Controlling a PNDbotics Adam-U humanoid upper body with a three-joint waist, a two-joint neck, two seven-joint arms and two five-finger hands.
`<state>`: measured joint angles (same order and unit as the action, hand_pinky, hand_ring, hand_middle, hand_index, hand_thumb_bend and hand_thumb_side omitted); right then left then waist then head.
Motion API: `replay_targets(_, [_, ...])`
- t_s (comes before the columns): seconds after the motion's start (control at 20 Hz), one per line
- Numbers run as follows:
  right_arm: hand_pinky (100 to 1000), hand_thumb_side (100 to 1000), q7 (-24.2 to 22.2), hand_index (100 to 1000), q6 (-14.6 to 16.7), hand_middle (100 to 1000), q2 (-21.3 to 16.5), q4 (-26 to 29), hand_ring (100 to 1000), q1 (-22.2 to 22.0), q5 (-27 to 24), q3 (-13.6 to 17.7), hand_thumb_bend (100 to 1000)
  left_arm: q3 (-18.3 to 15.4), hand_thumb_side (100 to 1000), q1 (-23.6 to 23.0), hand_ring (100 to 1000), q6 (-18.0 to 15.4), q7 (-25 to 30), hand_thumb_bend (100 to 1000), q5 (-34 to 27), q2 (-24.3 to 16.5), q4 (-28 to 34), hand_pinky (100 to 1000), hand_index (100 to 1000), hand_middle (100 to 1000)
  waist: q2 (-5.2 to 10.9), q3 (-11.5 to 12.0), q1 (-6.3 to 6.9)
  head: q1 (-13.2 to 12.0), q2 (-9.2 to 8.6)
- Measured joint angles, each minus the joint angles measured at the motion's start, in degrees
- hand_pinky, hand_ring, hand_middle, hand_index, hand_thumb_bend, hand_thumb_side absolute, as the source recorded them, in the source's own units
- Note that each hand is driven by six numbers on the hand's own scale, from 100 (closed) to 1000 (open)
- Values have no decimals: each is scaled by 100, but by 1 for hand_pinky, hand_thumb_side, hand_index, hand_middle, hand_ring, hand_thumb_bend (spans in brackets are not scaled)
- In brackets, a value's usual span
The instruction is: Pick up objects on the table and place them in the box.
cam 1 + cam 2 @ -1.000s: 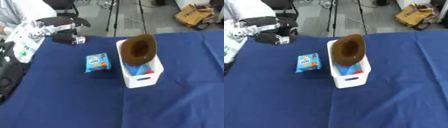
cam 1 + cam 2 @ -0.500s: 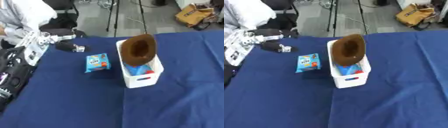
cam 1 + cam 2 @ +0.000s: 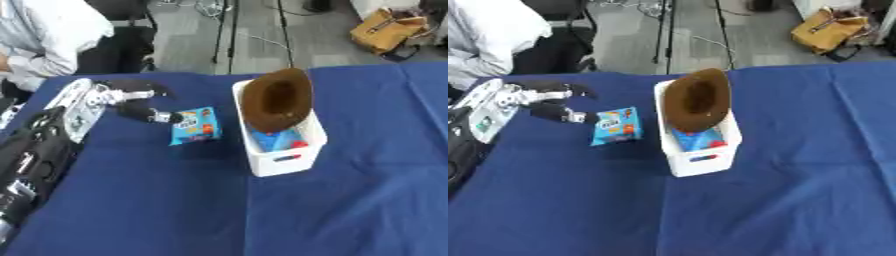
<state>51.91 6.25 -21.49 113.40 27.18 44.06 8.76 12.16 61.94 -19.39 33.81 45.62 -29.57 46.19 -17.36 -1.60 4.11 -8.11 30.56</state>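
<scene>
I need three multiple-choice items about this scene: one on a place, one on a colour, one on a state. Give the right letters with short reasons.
1. Where does the blue snack packet lie?
A. inside the box
B. on the cloth, left of the white box
C. on the floor

2. What colour is the hat in the box?
A. brown
B. red
C. white

3. The left hand is:
A. holding the hat
B. open beside the packet
C. inside the box

Key: B, the packet lies on the blue tablecloth; A, it is brown; B, fingers extended, gripping nothing.
</scene>
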Motion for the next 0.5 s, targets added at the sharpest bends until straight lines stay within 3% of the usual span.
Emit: replay_targets(0.5, [795,916,1,703,0,679,1,0,765,1,-60,-24,100,-81,1000,30,1000,66,-351,639,304,235,-310,1000,1000,1000,-40,-27,-5,-30,-30])
